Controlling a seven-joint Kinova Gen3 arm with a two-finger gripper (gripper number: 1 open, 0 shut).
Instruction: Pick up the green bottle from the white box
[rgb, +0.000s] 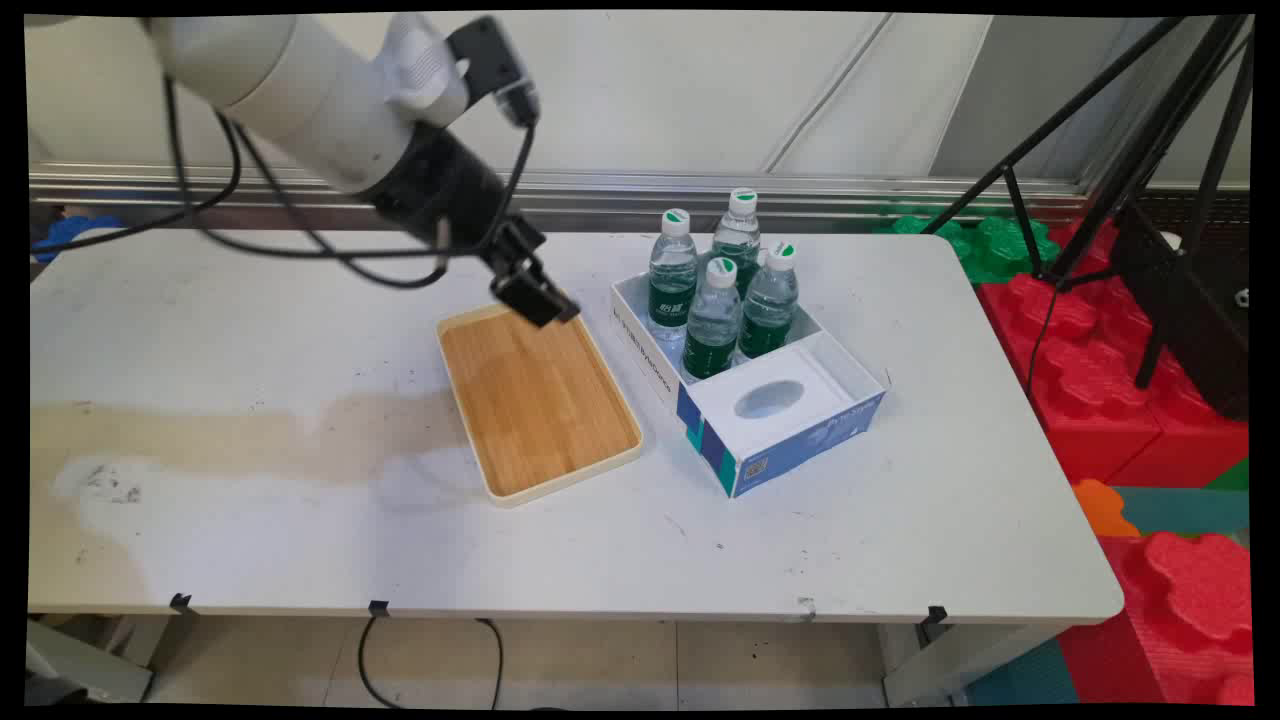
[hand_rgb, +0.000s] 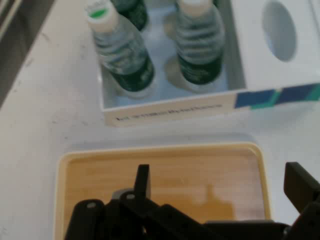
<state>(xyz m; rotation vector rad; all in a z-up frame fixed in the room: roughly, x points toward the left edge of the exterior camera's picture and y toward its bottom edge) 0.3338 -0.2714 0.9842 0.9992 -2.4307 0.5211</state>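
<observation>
Bamboo tray (rgb: 537, 400) lies empty on the worktop (rgb: 300, 540) just below our gripper (rgb: 536, 297), whose fingers (hand_rgb: 142, 181) are spread wide and hold nothing, with four water bottles (rgb: 712, 318) boxed alongside.

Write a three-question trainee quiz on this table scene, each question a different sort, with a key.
1. True or false: the gripper holds a water bottle.
2. How many water bottles stand in the white box?
3. Multiple choice: the wooden tray lies A) on the box's left in the main view, B) inside the box, C) on top of the tissue box.

Key: 1. False; it is open and holds nothing, above the tray's far end. 2. Four. 3. A.
</observation>
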